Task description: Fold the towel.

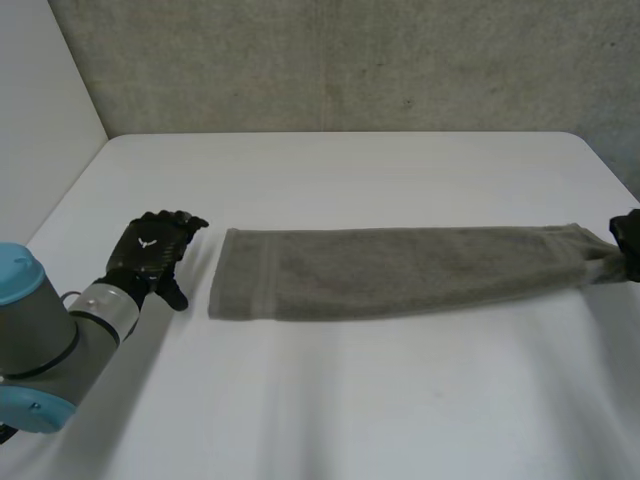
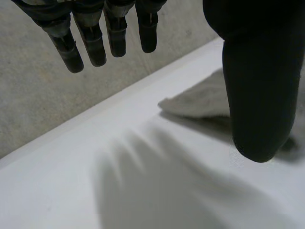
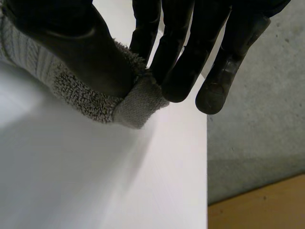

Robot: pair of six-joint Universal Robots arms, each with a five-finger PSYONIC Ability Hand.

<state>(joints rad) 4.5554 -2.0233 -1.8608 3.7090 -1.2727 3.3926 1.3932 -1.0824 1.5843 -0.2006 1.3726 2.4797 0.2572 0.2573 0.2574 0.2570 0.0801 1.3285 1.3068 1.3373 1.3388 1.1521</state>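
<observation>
The towel (image 1: 400, 272) lies as a long grey strip across the middle of the white table (image 1: 350, 410), running from left of centre right out to the right edge. At that right end the right hand (image 3: 71, 43) has it nipped, thumb against fingertips (image 3: 178, 83), with the hemmed end bunched between them, so it's a tight hold on a small bit of cloth. Over on the left, the left hand (image 1: 152, 250) hangs just beside the strip's left end, apart from it, fingers (image 2: 93, 45) straight and spread, holding nothing. The step looks like carrying the right end over to meet the left. To do that well, the left hand probably wants to press down on its end first so the strip can't slide. The right hand should then lift just clear of the table and travel straight along the strip. With the end gathered like that, one corner may droop and land skewed, so the hems need squaring before the pinch lets go
</observation>
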